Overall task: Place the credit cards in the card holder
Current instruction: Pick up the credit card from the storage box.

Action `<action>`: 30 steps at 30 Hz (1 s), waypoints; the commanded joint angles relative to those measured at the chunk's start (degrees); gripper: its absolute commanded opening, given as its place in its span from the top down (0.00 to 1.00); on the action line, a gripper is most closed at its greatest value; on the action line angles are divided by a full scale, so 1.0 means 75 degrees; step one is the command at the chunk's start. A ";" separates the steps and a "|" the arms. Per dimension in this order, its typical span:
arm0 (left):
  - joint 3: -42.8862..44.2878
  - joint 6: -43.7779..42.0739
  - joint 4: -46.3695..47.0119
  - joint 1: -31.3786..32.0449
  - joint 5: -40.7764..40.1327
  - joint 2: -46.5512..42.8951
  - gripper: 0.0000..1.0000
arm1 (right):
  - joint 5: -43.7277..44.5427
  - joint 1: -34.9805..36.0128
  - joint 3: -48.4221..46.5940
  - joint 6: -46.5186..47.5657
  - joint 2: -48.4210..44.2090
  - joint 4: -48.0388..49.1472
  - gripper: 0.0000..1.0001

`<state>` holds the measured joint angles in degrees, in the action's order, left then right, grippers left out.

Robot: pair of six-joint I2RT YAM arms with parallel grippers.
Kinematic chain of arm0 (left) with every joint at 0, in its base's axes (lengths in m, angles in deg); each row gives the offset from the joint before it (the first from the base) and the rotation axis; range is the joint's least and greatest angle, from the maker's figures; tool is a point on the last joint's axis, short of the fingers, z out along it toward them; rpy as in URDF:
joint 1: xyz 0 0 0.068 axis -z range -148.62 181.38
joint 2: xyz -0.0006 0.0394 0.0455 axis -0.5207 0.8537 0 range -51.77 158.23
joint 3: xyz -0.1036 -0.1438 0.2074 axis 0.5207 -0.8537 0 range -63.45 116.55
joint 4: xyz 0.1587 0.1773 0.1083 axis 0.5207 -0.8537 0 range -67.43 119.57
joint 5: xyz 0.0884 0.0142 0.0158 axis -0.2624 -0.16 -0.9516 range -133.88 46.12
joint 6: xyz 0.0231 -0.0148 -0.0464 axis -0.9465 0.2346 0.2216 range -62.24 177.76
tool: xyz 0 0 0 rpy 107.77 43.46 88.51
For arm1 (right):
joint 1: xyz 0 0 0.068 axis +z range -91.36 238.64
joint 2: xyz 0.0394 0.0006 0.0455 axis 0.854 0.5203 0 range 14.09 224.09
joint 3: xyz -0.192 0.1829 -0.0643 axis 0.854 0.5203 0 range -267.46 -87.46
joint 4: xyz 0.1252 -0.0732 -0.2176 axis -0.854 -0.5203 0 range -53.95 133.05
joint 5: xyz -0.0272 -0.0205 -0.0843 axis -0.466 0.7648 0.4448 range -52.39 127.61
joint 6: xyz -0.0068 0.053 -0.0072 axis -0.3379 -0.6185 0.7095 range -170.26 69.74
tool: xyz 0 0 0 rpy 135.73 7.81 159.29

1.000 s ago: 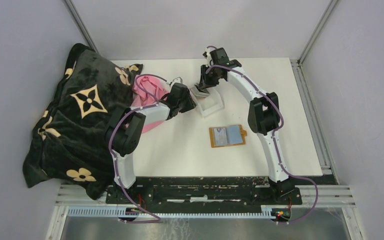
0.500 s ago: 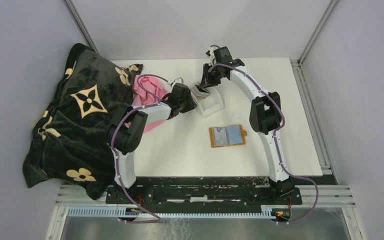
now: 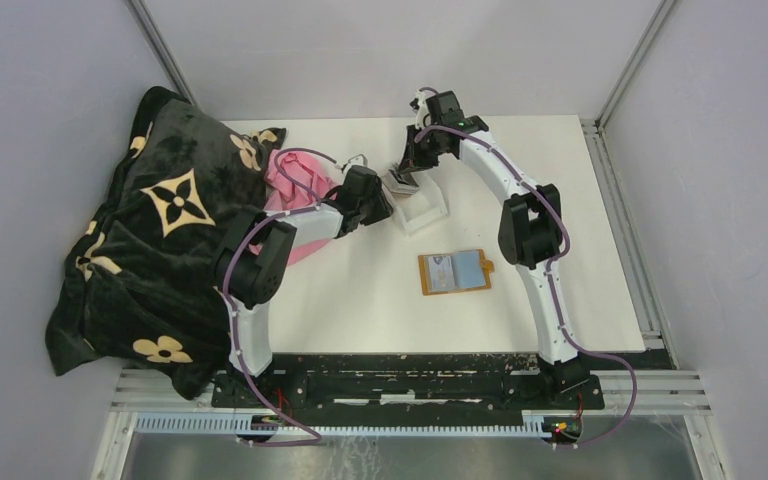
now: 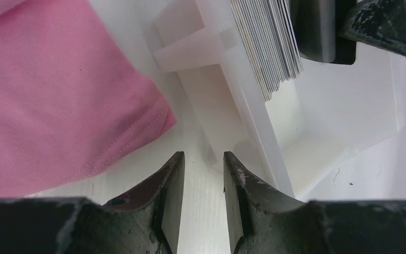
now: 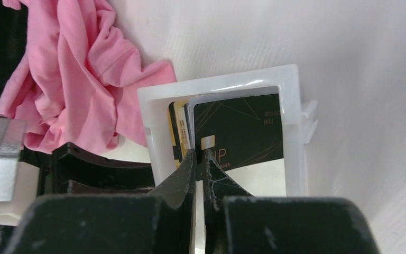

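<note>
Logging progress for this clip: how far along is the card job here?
Done: the wallet lies open on the table. In hand: the right end effector pinches the front card, which stands in the white tray. Left: lifting it out, carrying it to the wallet, pocketing it, then the rest of the stack.

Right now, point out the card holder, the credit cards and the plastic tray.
card holder (image 3: 455, 272): top view, its open middle.
credit cards (image 5: 243, 132): right wrist view, front card's dark face.
plastic tray (image 5: 217, 83): right wrist view, far rim.
</note>
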<state>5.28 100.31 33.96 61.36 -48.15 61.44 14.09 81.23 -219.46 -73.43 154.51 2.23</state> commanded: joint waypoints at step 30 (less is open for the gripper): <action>-0.0277 -0.0095 0.0369 -0.0057 -0.0177 -0.0508 0.60 | 0.2573 0.0526 -0.0469 0.1252 -0.1086 -0.0866 0.99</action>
<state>3.80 100.33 34.44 61.25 -48.26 61.41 28.62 84.64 -221.39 -66.40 151.91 -3.72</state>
